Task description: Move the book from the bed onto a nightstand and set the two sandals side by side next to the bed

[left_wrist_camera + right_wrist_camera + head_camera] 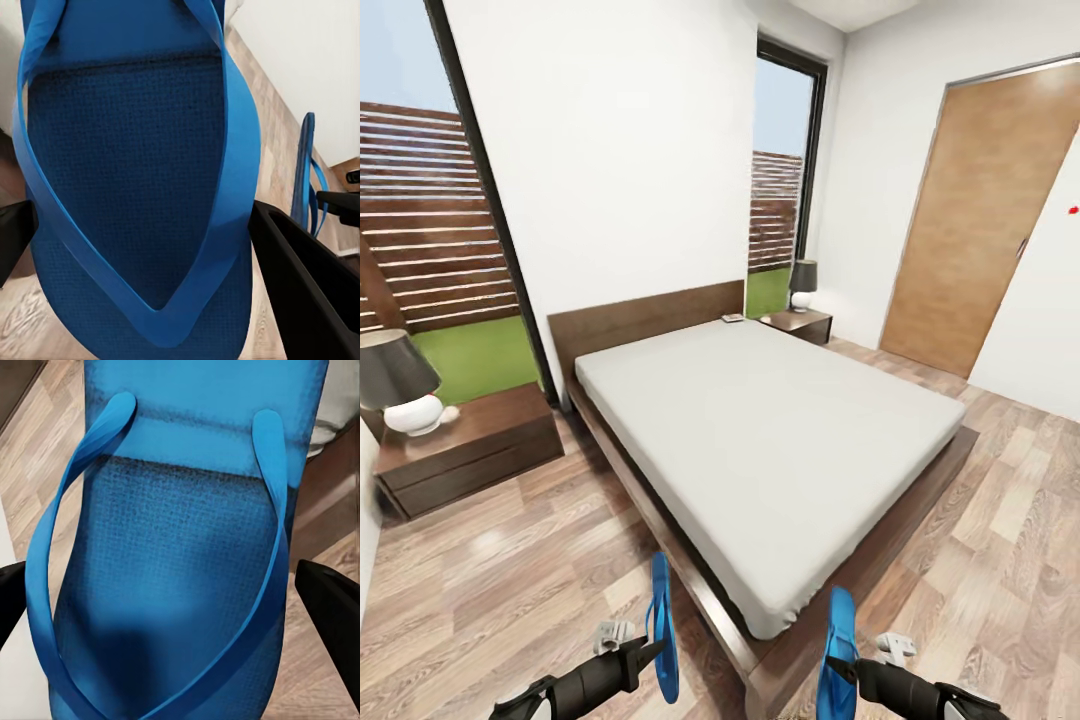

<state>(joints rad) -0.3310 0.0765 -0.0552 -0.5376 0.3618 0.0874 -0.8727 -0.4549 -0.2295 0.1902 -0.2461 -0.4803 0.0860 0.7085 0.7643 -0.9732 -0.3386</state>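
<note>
Low at the foot corner of the bed (pixel 760 430), both arms reach forward, each dark forearm cut off by the edge of the head view. At that view's left, the left gripper (pixel 645 650) is clamped on the left sandal (pixel 663 625), which stands on edge, thin and upright, over the wood-plank floor (pixel 490 580) just beside the bed's dark frame. At the right, the right gripper (pixel 850 670) is closed on the right sandal (pixel 838 655), also held on edge, above the frame's foot corner. The two sandals are apart, with that corner between them.

From the left wrist camera the left sandal (pixel 131 187) shows its dimpled blue footbed and V strap close up, with a black finger (pixel 307 285) against its edge; the other sandal (pixel 307 180) appears edge-on further off. From the right wrist camera the right sandal (pixel 180 562) spreads between two black fingers (pixel 334 607), one at either side of the sole.

No brand, label or lettering can be read on either sandal.

A small flat thing (pixel 732 318) lies at the head end of the mattress, near the far nightstand (pixel 800 322); it is too small to tell whether it is the book. A near nightstand (pixel 470 450) with a dark-shaded lamp (pixel 400 390) stands beside the headboard on the bed's other side. A brown door (pixel 980 220) stands in the wall beyond the bed.
</note>
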